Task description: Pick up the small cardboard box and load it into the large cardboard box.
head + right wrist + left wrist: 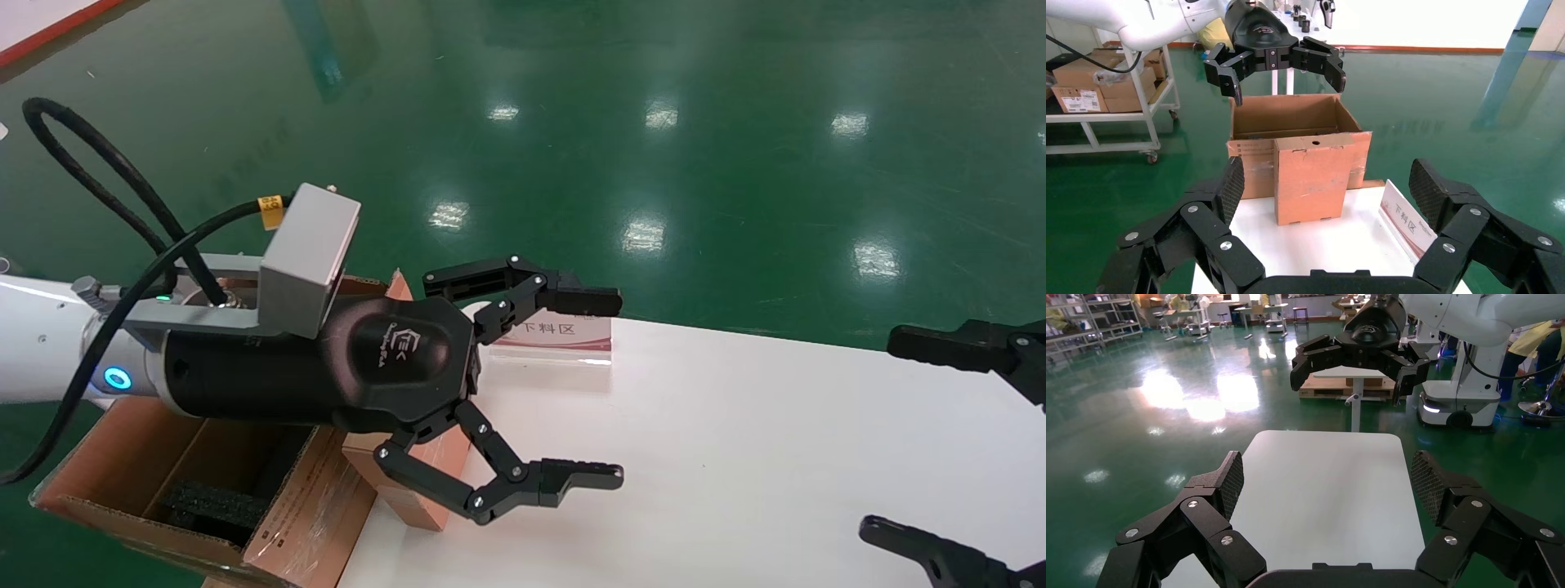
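The small cardboard box stands upright at the table's left end, mostly hidden under my left arm. The right wrist view shows it whole, with a round hole in its top. The large cardboard box sits open just beyond the table's left end, with black foam inside; in the right wrist view it stands right behind the small box. My left gripper is open and empty, above and just past the small box, over the table. My right gripper is open and empty at the table's right end.
A white table carries a small white and red sign near its far edge, also seen in the right wrist view. Green floor lies all around. A rack with cartons stands far off.
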